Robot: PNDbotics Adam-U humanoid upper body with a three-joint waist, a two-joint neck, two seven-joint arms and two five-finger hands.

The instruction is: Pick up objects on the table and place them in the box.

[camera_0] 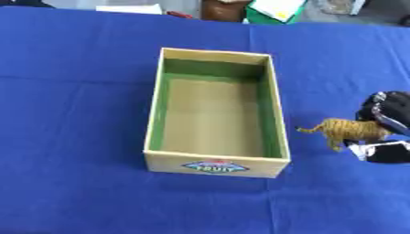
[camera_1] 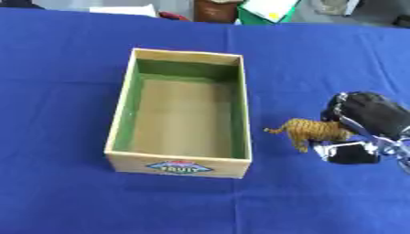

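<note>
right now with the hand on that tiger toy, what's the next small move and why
Probably lift the tiger toy a little and carry it left over the box. The right hand has its fingers and thumb closed around the toy's front, the toy sits just right of the box wall, and the box looks empty, so it should clear the rim first.

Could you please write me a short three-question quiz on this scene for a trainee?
1. True or false: the box already holds an object.
2. Which hand is at the toy tiger? A) the left hand B) the right hand
3. Fill in: the tiger lies on the box's ____ side.

Key: 1 false, its inside shows bare; 2 B, its fingers curl round the tiger's front; 3 right.
</note>
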